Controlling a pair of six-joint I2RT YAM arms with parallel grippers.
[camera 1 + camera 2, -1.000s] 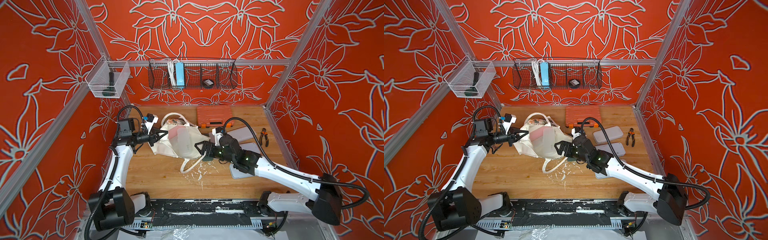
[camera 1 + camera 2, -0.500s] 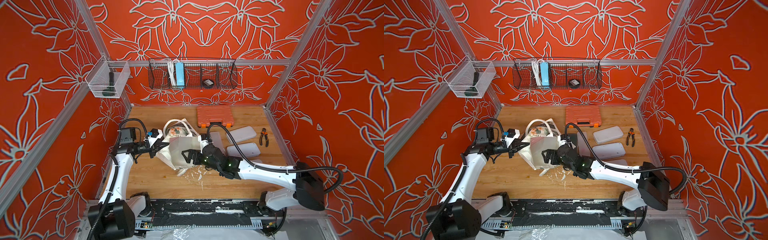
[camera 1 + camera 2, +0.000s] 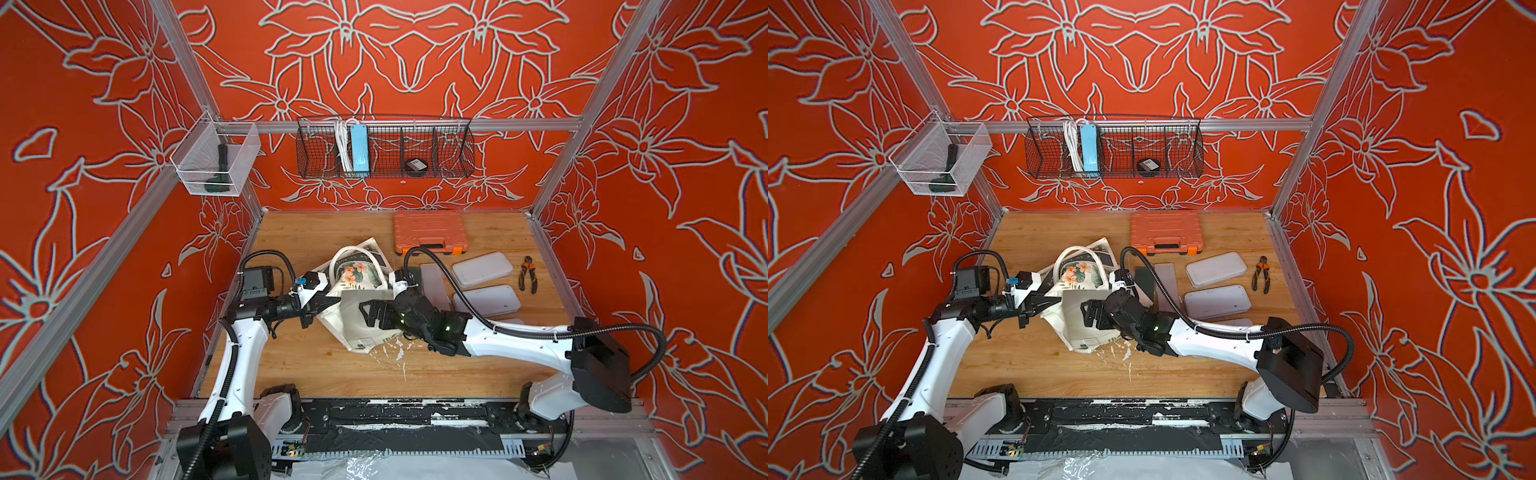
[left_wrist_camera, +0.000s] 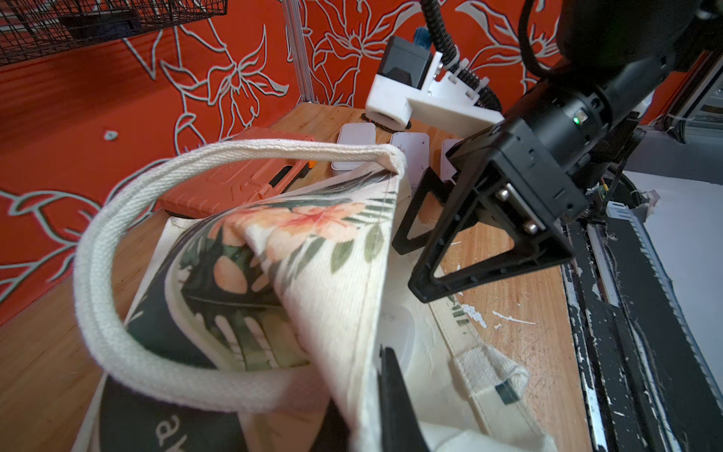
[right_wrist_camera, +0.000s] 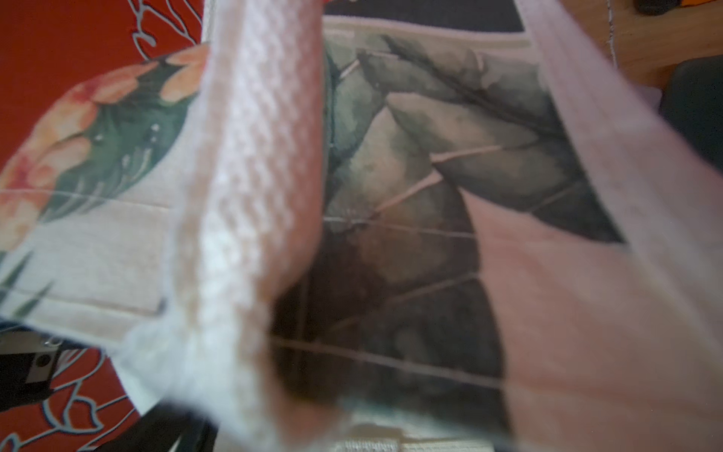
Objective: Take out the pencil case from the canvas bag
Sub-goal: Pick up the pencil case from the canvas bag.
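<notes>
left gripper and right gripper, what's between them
Only the canvas bag: in both top views its cream cloth fills the gap between the left gripper, pinching its edge, and the open right gripper.

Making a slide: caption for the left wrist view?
Left pincer shut on the raised canvas bag, open right pincer close beside it.

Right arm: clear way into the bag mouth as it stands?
Likely yes. The left claw is shut on the bag's upper rim, holding the mouth up; the right claw is open at that gap. A handle strap hangs close in front and might snag.
</notes>
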